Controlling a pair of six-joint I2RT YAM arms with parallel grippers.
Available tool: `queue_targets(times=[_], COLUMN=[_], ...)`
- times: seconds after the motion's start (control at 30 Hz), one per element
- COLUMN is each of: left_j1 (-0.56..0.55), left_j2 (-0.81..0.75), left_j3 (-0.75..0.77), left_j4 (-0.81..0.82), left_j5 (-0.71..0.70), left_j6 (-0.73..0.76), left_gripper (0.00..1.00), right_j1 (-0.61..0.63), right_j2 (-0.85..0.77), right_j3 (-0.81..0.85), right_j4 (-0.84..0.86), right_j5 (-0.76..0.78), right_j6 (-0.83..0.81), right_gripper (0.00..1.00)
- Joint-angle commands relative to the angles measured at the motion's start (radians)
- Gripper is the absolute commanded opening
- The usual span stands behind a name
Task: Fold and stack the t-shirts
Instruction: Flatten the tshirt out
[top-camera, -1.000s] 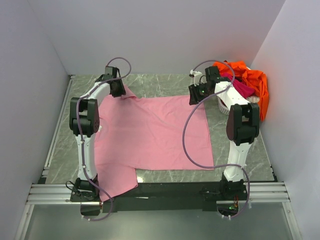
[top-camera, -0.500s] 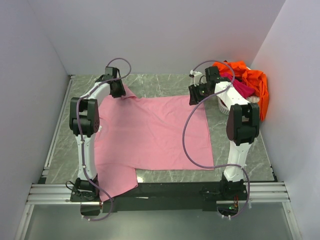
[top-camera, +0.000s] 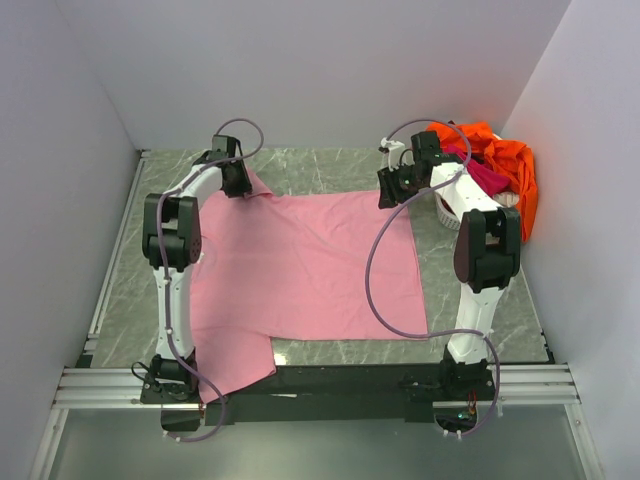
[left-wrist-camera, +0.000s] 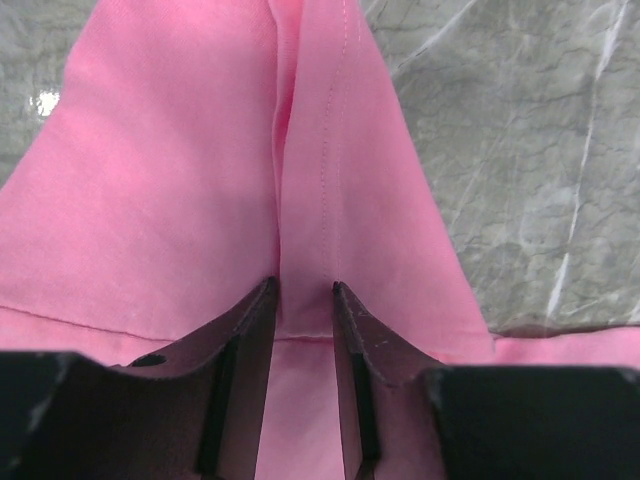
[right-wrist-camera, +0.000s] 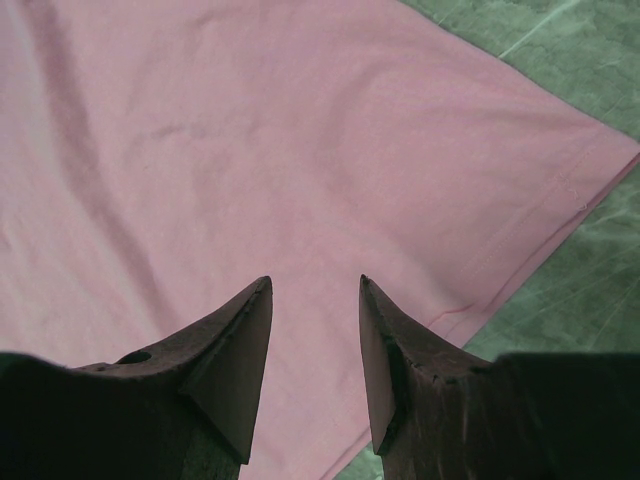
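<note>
Pink t-shirt (top-camera: 310, 260) flat mid-table | L gripper (left-wrist-camera: 303, 290) @11 o'clock, jaws closing on sleeve ridge | R gripper (right-wrist-camera: 315, 285) @1 o'clock, jaws spread above hem corner | rec: R grips corner, lift both evenly

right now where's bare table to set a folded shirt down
Bare marble table shows in the strip between pink shirt and back wall, and along the shirt's left side. Crowded: far right corner, basket heaped with orange shirt.
</note>
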Motion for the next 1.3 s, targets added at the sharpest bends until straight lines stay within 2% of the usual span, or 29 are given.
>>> queue_targets(times=[0.0, 0.2, 0.4, 0.53, 0.67, 0.7, 0.73, 0.8, 0.83, 0.87, 0.97, 1.0, 1.1, 1.2, 1.27], left_j1=[-0.003, -0.003, -0.003, -0.003, 0.003, 0.006, 0.009, 0.012, 0.012, 0.014, 0.026, 0.034, 0.067, 0.112, 0.145], left_j2=[0.013, -0.013, -0.018, 0.02, 0.153, 0.178, 0.2, 0.26, 0.269, 0.268, 0.194, 0.167, 0.08, 0.091, 0.145], left_j3=[0.044, 0.038, 0.105, 0.194, 0.368, 0.406, 0.424, 0.478, 0.487, 0.494, 0.448, 0.388, 0.302, 0.332, 0.369], left_j4=[-0.011, 0.005, 0.005, 0.028, 0.095, 0.144, 0.232, 0.299, 0.319, 0.324, 0.316, 0.322, 0.318, 0.252, 0.214], left_j5=[-0.01, -0.004, 0.048, 0.154, 0.332, 0.438, 0.479, 0.551, 0.545, 0.533, 0.429, 0.362, 0.279, 0.252, 0.287], left_j6=[0.003, 0.005, 0.0, -0.044, -0.15, -0.187, -0.271, -0.322, -0.345, -0.34, -0.261, -0.214, -0.153, -0.1, -0.048], left_gripper=[0.35, 0.24, 0.0, 0.0, 0.0, 0.0, 0.18, 0.39, 0.64, 0.69, 0.72, 0.72, 0.71, 0.62, 0.51], right_j1=[0.003, 0.003, 0.001, 0.001, 0.0, 0.0, 0.0, -0.002, -0.002, -0.003, -0.013, -0.017, -0.022, -0.025, -0.026], right_j2=[-0.06, -0.063, -0.069, -0.075, -0.075, -0.075, -0.08, -0.085, -0.092, -0.095, -0.098, -0.1, -0.094, -0.091, -0.088], right_j3=[0.0, 0.002, 0.002, 0.0, 0.005, 0.006, 0.008, 0.002, 0.002, 0.0, -0.004, -0.003, -0.004, -0.004, -0.007], right_j4=[0.018, 0.018, 0.018, 0.019, 0.016, 0.013, 0.013, 0.016, 0.018, 0.019, 0.022, 0.022, 0.024, 0.022, 0.024], right_j5=[-0.016, -0.018, -0.019, -0.019, -0.018, -0.018, -0.018, -0.015, -0.015, -0.015, -0.016, -0.018, -0.022, -0.028, -0.032], right_j6=[-0.002, -0.002, -0.002, -0.002, -0.002, 0.001, -0.002, -0.002, -0.004, -0.004, -0.004, -0.007, -0.007, -0.005, -0.007], right_gripper=[0.47, 0.47, 0.47, 0.47, 0.47, 0.47, 0.47, 0.47, 0.47, 0.47, 0.47, 0.47, 0.47, 0.47, 0.47])
